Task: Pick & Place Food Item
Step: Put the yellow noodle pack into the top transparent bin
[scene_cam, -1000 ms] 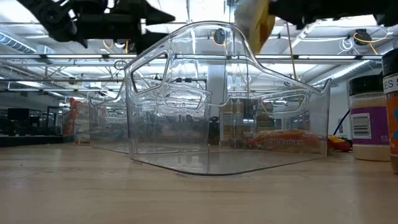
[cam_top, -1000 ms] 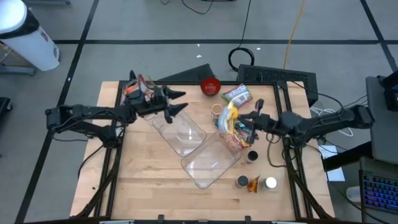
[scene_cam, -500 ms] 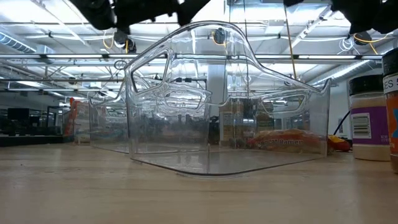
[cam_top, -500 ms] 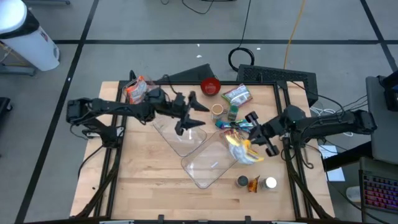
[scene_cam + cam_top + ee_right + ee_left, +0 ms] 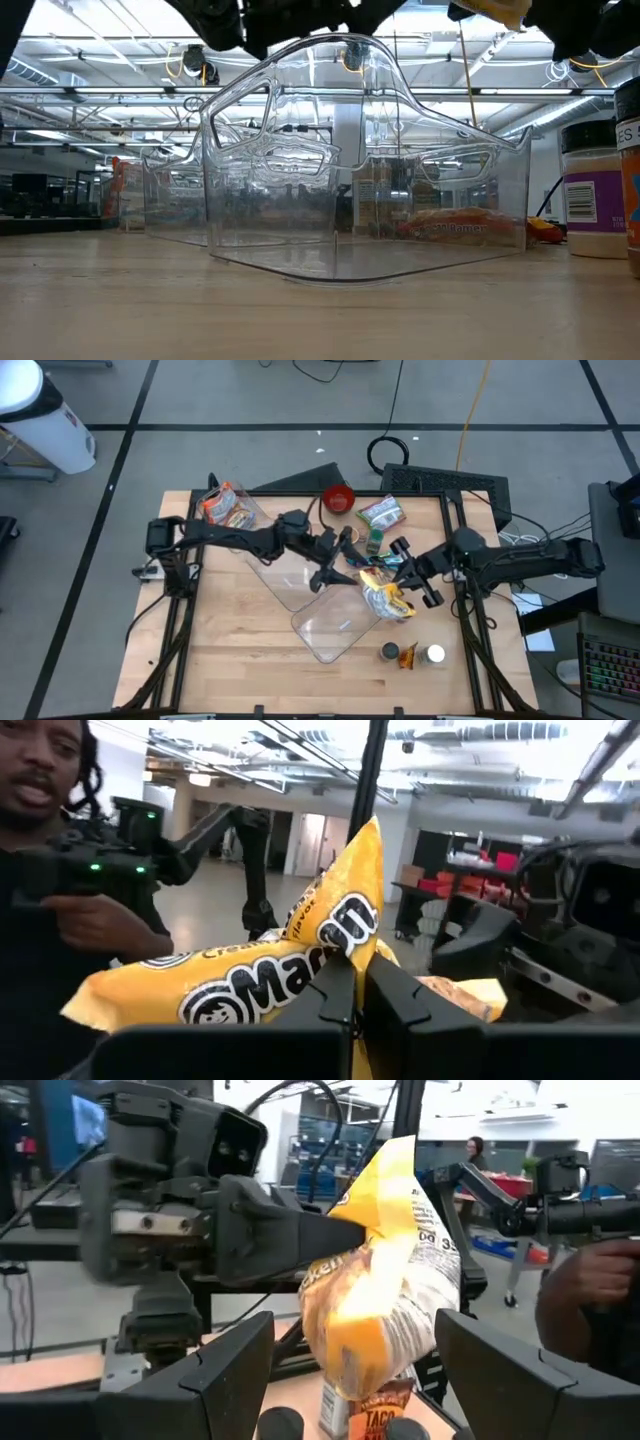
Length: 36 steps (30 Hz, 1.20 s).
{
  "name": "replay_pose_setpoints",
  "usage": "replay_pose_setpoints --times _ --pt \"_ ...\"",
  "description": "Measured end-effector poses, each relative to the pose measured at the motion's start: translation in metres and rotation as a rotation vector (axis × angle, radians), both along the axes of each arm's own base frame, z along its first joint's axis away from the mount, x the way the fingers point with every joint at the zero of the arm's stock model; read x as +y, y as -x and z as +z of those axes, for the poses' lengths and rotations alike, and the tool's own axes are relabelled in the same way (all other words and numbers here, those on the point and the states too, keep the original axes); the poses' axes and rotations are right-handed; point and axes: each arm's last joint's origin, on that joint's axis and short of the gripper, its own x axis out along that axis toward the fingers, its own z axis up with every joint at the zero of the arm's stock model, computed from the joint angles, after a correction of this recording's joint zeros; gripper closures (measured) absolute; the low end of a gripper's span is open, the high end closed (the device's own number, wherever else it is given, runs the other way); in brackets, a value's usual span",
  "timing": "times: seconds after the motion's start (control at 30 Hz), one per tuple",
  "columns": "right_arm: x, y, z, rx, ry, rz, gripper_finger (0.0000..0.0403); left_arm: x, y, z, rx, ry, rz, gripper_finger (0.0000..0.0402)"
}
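Table (image 5: pixel 230 650) | right claw (image 5: pixel 392 574) pinches yellow bag (image 5: pixel 385 598) | left claw (image 5: pixel 345 558) released beside it

- Evenly lit from overhead in the high view; soft, short shadows under both arms on the pale wooden table (image 5: pixel 240 640).
- Bright ceiling strip lights (image 5: pixel 120 95) across the low view from 9 to 3 o'clock, washing the top edge near white.
- Strong reflections and warped highlights on the clear plastic container (image 5: pixel 340 170); room behind seen bent through its walls.
- Arms at 12 o'clock in the low view reduced to dark silhouettes against the glare.
- Yellow snack bag (image 5: pixel 385 1280) blown out and blurred at close range in the left wrist view.
- Background soft in the right wrist view; person (image 5: pixel 55 870) at 9 o'clock slightly smeared.
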Motion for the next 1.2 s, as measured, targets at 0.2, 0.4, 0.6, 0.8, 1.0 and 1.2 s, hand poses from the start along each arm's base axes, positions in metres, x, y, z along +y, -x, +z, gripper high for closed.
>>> replay_pose_setpoints --times 0.2,0.4,0.6,0.8,1.0,1.2 --pt "-0.005 -0.0039 -0.0037 0.024 -0.008 -0.023 0.0403 -0.0004 -0.0058 -0.0057 0.01 -0.008 -0.053 0.0119" --pt "-0.0086 -0.0037 -0.0031 0.019 -0.012 -0.043 0.0403 -0.0005 -0.0058 -0.0055 0.008 -0.011 -0.057 0.0119" --pt "-0.0092 -0.0041 -0.0031 0.017 -0.016 -0.067 0.0403 -0.001 -0.0059 -0.0055 0.008 -0.012 -0.058 0.012" --pt "-0.0101 -0.0063 -0.0048 0.024 -0.021 -0.093 0.0403 -0.0025 -0.0061 -0.0069 0.02 -0.013 -0.061 0.0172" --pt "-0.0104 -0.0079 -0.006 0.029 -0.025 -0.095 0.0403 -0.0025 -0.0064 -0.0106 0.045 -0.033 -0.059 0.0261" --pt "-0.0104 -0.0079 -0.006 0.029 -0.025 -0.096 0.0403 -0.002 -0.0064 -0.0107 0.061 -0.01 -0.059 0.0332"
